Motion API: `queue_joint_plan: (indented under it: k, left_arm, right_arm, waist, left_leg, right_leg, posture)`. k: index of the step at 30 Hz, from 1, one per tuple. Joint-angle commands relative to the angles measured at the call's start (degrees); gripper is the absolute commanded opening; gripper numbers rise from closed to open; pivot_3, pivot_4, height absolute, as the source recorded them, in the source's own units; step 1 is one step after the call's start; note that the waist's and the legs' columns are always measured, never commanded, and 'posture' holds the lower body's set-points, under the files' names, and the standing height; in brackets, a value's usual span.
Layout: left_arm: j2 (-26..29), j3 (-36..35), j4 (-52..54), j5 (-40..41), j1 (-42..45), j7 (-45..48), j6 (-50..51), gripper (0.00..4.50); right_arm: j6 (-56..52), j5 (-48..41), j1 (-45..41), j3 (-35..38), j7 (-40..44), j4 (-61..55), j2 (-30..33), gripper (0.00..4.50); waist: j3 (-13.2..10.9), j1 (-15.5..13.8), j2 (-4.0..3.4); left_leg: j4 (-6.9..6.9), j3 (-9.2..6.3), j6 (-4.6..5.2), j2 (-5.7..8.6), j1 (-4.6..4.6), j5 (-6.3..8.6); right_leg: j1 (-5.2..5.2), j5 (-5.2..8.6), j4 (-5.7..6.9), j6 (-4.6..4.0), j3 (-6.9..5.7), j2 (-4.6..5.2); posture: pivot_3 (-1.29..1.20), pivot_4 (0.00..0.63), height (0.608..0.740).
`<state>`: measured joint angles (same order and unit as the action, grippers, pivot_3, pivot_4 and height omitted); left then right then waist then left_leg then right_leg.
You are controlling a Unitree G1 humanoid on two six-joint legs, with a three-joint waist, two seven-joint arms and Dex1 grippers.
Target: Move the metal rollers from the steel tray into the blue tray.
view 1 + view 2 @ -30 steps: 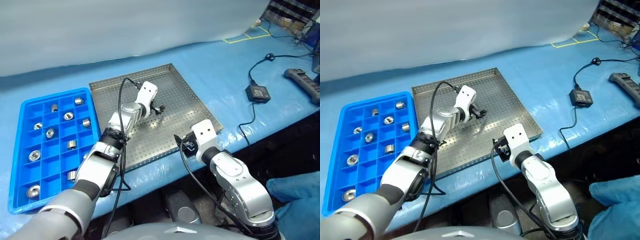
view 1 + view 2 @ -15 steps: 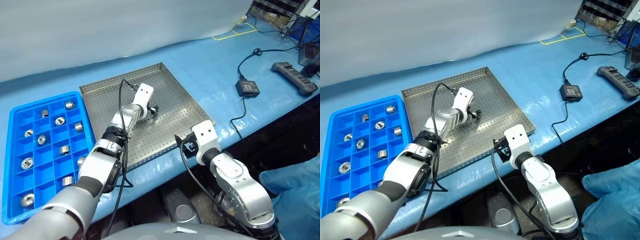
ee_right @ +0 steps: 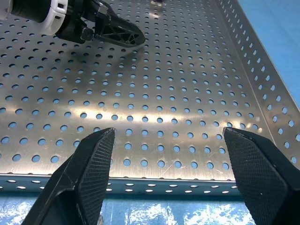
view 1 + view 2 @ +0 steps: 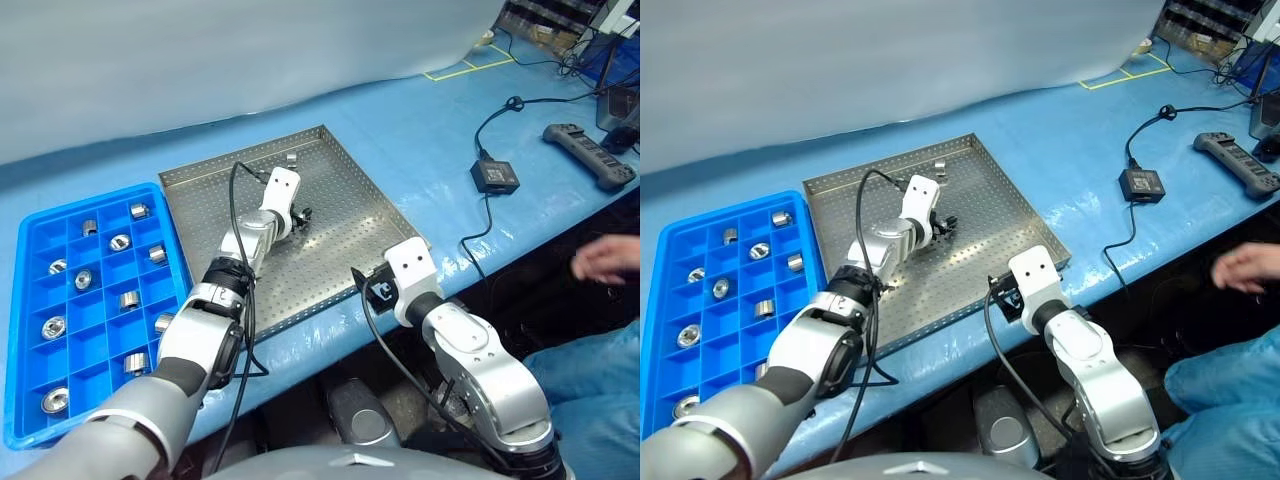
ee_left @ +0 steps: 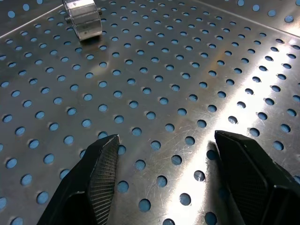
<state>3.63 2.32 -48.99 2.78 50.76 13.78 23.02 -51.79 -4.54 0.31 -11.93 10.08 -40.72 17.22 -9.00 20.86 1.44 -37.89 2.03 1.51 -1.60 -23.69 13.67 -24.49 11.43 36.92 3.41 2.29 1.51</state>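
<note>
One metal roller (image 4: 938, 167) was left in the steel tray (image 4: 1025, 215), lying near the far rim, just ahead of the left gripper (image 4: 949, 222), whose fingers stood apart with nothing between them. About a dozen rollers already sat in the blue tray (image 4: 660, 300), well off to that gripper's left. Nothing blocked the way. Nearer, the right gripper (image 3: 166, 154) hung wide and empty over the tray's near rim; a person's hand (image 4: 1248, 266) hovered beyond it.
</note>
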Motion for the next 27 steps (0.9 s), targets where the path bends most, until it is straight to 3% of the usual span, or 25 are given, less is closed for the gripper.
queue_joint_plan:
  k: [1, 7, 11, 12, 16, 22, 27]
  left_arm:
    - [-0.3, -0.5, 3.0, 0.2, 0.1, 0.2, -0.9, 3.53]
    - [0.5, -1.7, 9.5, 1.2, -1.8, 0.9, -1.3, 3.53]
    - [1.3, -2.5, 16.2, 1.8, -4.5, 1.0, 0.7, 4.44]
    - [1.5, -2.8, 18.3, 1.9, -5.3, 0.7, 1.4, 4.48]
    - [2.7, -3.8, 27.5, 4.2, -8.4, 2.4, 5.5, 4.48]
    - [9.1, -2.6, 41.4, 7.6, -13.5, 10.6, 11.5, 4.48]
    - [13.3, -2.7, 46.6, 8.7, -16.4, 13.6, 13.4, 4.48]
  right_arm:
    - [0.4, 0.3, -0.9, 0.3, 0.0, -0.8, 0.0, 3.90]
    - [0.7, 0.4, -1.3, -0.1, 0.1, -0.4, -0.1, 3.90]
    - [0.9, 0.3, -1.6, -0.1, 0.2, 0.0, 0.0, 3.90]
    - [1.0, 0.3, -1.7, -0.1, 0.2, 0.1, 0.0, 3.90]
    - [1.3, 0.3, -2.2, -0.3, 0.4, 0.6, 0.1, 3.90]
    - [1.6, 0.6, -2.9, -0.7, 0.7, 1.4, 0.3, 3.90]
    - [1.9, 0.8, -3.1, -1.0, 0.6, 1.8, 0.1, 3.90]
  waist:
    - [0.0, 0.0, 0.00]
    - [0.0, 0.0, 0.01]
    - [0.0, -0.1, 0.00]
    - [0.0, -0.1, 0.00]
    - [0.0, -0.2, 0.01]
    - [0.0, -0.4, -0.01]
    - [0.0, -0.8, -0.01]
  left_leg:
    - [0.00, 0.00, 0.00, 0.00, 0.00, 0.00]
    - [0.01, 0.03, 0.01, 0.00, -0.02, 0.01]
    - [0.01, 0.04, 0.01, -0.01, -0.01, 0.01]
    - [0.02, 0.04, 0.01, -0.01, -0.01, 0.01]
    - [0.01, 0.05, 0.02, -0.02, -0.01, 0.01]
    - [0.00, 0.07, 0.01, -0.02, 0.02, 0.01]
    - [-0.02, 0.07, 0.02, -0.02, 0.03, 0.01]
  right_leg:
    - [0.00, 0.00, 0.00, 0.00, 0.00, 0.00]
    - [-0.04, 0.00, 0.00, 0.00, 0.05, 0.00]
    - [-0.04, -0.01, 0.01, 0.01, 0.07, 0.00]
    - [-0.04, -0.01, 0.01, 0.01, 0.08, 0.00]
    - [-0.04, -0.01, 0.01, 0.01, 0.09, 0.01]
    - [-0.04, -0.01, 0.05, 0.01, 0.13, -0.01]
    - [-0.04, -0.02, 0.06, 0.02, 0.14, 0.00]
  posture:
    - [-0.41, 0.150, 0.740]
    - [-0.41, 0.150, 0.740]
    - [-0.40, 0.150, 0.740]
    - [-0.40, 0.150, 0.740]
    - [-0.39, 0.150, 0.740]
    - [-0.38, 0.150, 0.740]
    - [-0.38, 0.150, 0.740]
